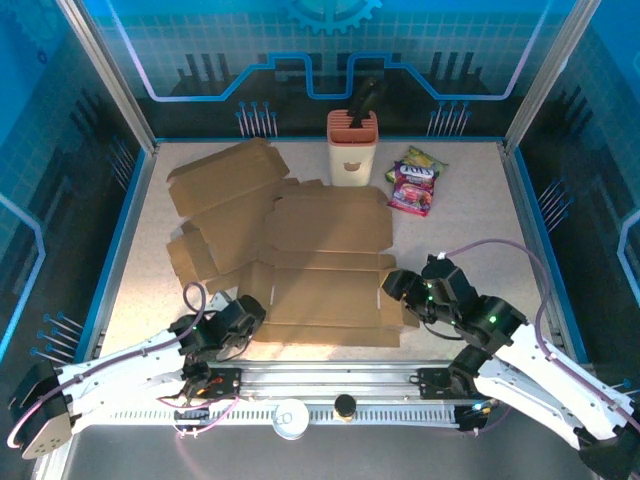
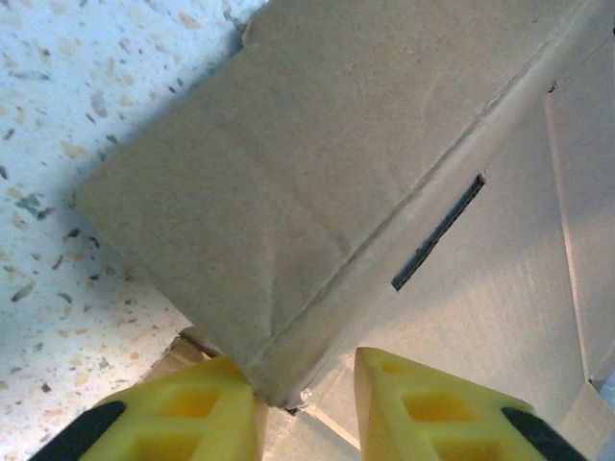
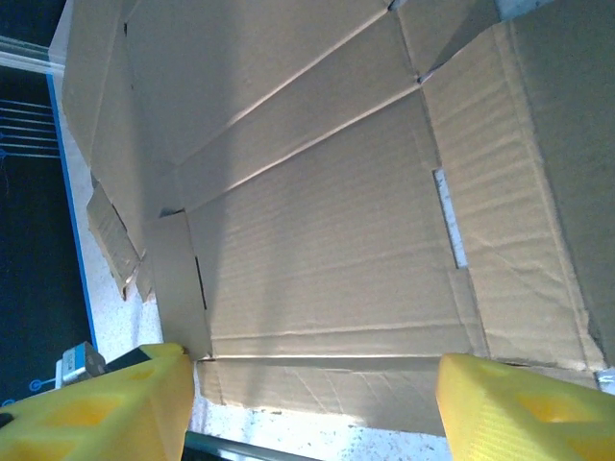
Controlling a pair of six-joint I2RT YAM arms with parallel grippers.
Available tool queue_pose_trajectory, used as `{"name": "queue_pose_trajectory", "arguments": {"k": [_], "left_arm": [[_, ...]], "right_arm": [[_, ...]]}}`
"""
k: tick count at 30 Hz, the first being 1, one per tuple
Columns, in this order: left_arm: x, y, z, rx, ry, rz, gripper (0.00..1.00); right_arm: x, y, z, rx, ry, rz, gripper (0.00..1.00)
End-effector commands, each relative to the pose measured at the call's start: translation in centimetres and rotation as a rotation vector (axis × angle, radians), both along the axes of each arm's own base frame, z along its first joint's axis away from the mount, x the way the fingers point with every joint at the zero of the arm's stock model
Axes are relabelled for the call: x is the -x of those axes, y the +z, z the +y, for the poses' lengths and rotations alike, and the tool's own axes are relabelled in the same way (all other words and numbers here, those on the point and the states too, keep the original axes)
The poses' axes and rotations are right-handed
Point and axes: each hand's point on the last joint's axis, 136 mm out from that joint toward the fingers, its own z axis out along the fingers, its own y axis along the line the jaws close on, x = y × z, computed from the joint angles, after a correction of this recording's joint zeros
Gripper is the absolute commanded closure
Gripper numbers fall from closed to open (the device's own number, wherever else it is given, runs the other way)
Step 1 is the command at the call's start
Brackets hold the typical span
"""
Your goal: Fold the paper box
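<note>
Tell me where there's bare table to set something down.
Best spot: the bare table on the right, between the candy bag, the flat box and the right wall. A narrower strip runs along the left wall, beside the other cardboard sheet. The middle is crowded with cardboard.

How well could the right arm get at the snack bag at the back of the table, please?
Probably yes. The right arm sits folded with jaws open, and only flat cardboard lies between it and the snack bag; the holder stands aside to its left.
</note>
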Motion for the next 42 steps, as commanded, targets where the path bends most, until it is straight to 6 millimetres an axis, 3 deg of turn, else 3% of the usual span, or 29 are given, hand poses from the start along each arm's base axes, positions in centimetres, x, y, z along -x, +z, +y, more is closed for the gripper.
{"name": "queue_pose_trajectory", "arguments": {"k": [1,7,17,25,32,42], "left_arm": [[-0.3,-0.1,0.1,-0.006,0.002,-0.028,0.78],[-0.9,1.7,-0.6,0.021,-0.018,-0.078,1.00],[-2.1,7.0,-2.4,0.133,-0.031,-0.182,1.00],[-2.9,10.1,-3.6,0.202,-0.046,-0.247,1.00],[-3.0,10.9,-4.0,0.223,-0.058,-0.257,1.00],[-3.0,11.8,-4.5,0.237,-0.079,-0.270,1.00]], "right_arm": [[0.7,-0.4,1.0,-0.066,0.008,0.032,0.32],[2.1,-1.8,2.0,-0.121,-0.038,0.097,0.31],[3.8,-1.4,5.2,-0.207,-0.116,0.122,0.28],[5.2,-1.2,9.3,-0.294,-0.156,0.141,0.24],[5.6,-3.3,12.2,-0.371,-0.203,0.189,0.21],[4.1,-4.5,13.3,-0.438,-0.274,0.213,0.23]]}}
